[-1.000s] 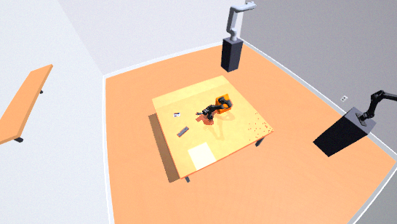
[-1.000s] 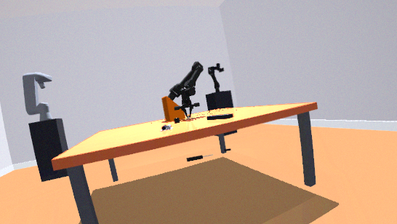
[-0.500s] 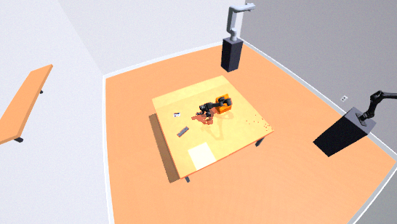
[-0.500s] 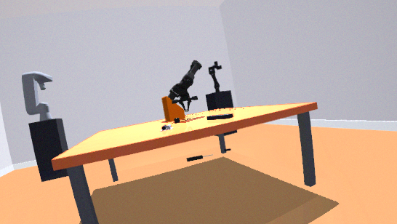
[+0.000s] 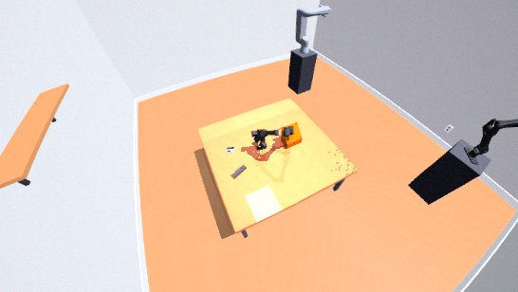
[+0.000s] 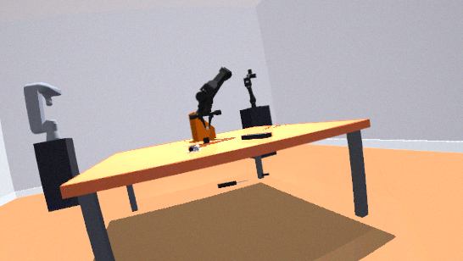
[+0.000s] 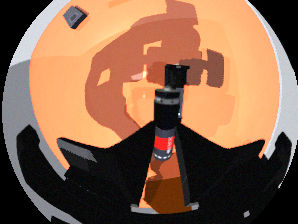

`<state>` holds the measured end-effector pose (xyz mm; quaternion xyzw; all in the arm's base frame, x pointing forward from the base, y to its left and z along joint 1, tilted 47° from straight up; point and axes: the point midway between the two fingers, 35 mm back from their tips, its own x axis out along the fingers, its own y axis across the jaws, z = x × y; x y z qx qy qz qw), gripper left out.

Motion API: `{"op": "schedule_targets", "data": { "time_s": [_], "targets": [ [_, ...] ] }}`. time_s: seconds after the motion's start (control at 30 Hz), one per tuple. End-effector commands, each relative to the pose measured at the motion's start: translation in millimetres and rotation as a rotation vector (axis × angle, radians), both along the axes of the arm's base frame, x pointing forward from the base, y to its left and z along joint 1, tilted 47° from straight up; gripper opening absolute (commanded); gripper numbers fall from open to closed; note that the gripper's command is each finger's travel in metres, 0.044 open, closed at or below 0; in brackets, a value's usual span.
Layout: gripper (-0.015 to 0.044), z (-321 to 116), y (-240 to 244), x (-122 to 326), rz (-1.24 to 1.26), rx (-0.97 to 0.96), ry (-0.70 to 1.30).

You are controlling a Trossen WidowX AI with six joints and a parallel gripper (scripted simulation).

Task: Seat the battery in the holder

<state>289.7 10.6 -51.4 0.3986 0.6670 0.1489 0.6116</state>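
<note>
- Between the gripper (image 7: 168, 137) fingers, the battery (image 7: 166, 123) is clamped: a dark cylinder with a red band near the end closest to the camera and a black section with a silver ring at the far end. The jaws are clenched on its sides, and it points away from the wrist, lifted off the table (image 5: 304, 166).
- Just beyond the battery's far end, the holder lies on the table as a small black piece. In the wrist view it appears near the centre. Spring and lip are too small to make out.
- A second small white-and-dark object (image 5: 231, 150) lies near the table's left side in the top view; its nature cannot be determined.
- Risk, slip: the cylinder is smooth and round, and the fingers grip it along a narrow line. A quick swing could rotate it in the grasp, so it would arrive skewed.
- Risk, orientation: which end is the terminal cannot be confirmed. A reversed approach would place the wrong end at the spring.
- Risk, force: a steep or low descent would jam the terminal end against the lip or load the holder.
- The arm (image 6: 210, 95) is black and jointed, on an orange box-shaped base (image 5: 290, 135). The table surface is flat, matte and pale yellow.
</note>
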Motion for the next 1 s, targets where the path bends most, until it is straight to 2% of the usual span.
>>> {"op": "schedule_targets", "data": {
  "time_s": [0.0,0.97],
  "targets": [
    [0.0060,-12,-16,5,0.012,-0.003,-0.005],
    [0.0060,-42,10,13,-0.163,-0.100,-0.162]
  ]
}}
